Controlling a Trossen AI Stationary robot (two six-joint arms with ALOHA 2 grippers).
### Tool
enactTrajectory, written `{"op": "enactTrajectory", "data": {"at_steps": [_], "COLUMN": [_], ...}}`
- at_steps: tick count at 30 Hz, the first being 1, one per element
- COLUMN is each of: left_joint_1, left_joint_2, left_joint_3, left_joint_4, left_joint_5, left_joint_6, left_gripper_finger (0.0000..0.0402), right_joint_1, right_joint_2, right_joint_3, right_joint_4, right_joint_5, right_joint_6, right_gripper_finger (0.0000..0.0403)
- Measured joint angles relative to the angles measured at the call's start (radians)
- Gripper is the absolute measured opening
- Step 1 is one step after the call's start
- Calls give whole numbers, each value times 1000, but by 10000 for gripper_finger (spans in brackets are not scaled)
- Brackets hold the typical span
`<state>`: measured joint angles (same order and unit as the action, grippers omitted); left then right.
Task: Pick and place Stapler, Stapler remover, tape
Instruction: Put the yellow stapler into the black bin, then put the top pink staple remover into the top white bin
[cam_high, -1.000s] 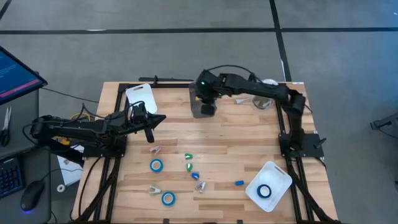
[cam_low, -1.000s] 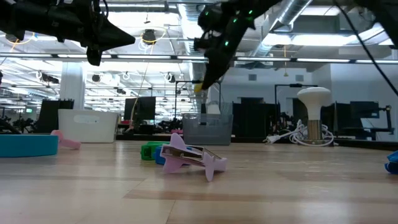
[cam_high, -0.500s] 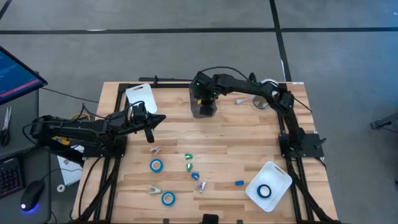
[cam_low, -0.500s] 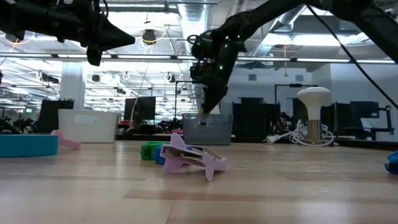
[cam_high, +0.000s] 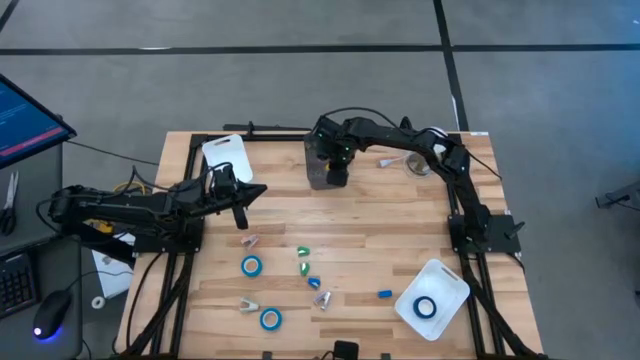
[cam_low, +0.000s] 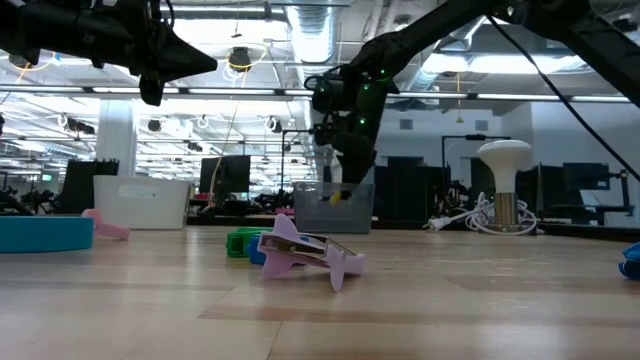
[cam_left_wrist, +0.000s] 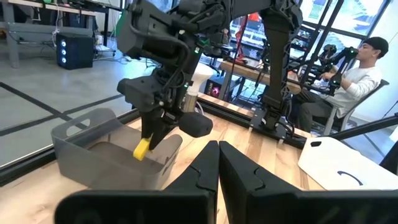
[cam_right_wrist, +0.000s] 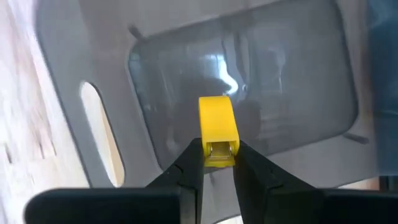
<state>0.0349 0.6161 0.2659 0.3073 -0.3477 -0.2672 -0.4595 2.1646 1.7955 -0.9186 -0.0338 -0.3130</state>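
Inside the clear grey plastic bin at the far middle of the wooden surface, the right pincer hangs low, its fingers pinching a small yellow block-shaped stapler between them. In the low view this yellow piece sits just under the pincer, within the bin's walls.

Well apart from that pincer, toward the near side of the surface, lie two blue ring-shaped rolls of tape with white cores. A third blue roll rests in a white square tray at the near right corner. Between the rolls and the tray lie small coloured pieces: a pale pink staple remover, two green ones and a small blue piece.

The left pincer waits above the surface's left edge, far to the side of the bin, its fingers pressed together. A white cutting board lies just beyond it.
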Motion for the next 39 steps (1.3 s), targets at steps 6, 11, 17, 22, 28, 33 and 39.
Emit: {"op": "enactTrajectory", "data": {"at_steps": [6, 11, 17, 22, 28, 33, 39], "left_joint_1": [0, 0, 0, 0, 0, 0, 0], "left_joint_2": [0, 0, 0, 0, 0, 0, 0], "left_joint_3": [0, 0, 0, 0, 0, 0, 0], "left_joint_4": [0, 0, 0, 0, 0, 0, 0], "left_joint_5": [0, 0, 0, 0, 0, 0, 0], "left_joint_6": [0, 0, 0, 0, 0, 0, 0], "left_gripper_finger": [3, 3, 3, 3, 3, 3, 3], "right_joint_1": [-1, -1, 4, 5, 5, 6, 6], "right_joint_2": [0, 0, 0, 0, 0, 0, 0], "right_joint_3": [0, 0, 0, 0, 0, 0, 0], "right_joint_4": [-10, -19, -32, -36, -25, -15, -8], "right_joint_5": [-23, -55, -66, -71, -70, -70, -69], "right_joint_6": [0, 3, 16, 19, 19, 19, 19], "right_gripper_finger": [51, 53, 51, 51, 79, 111, 120]}}
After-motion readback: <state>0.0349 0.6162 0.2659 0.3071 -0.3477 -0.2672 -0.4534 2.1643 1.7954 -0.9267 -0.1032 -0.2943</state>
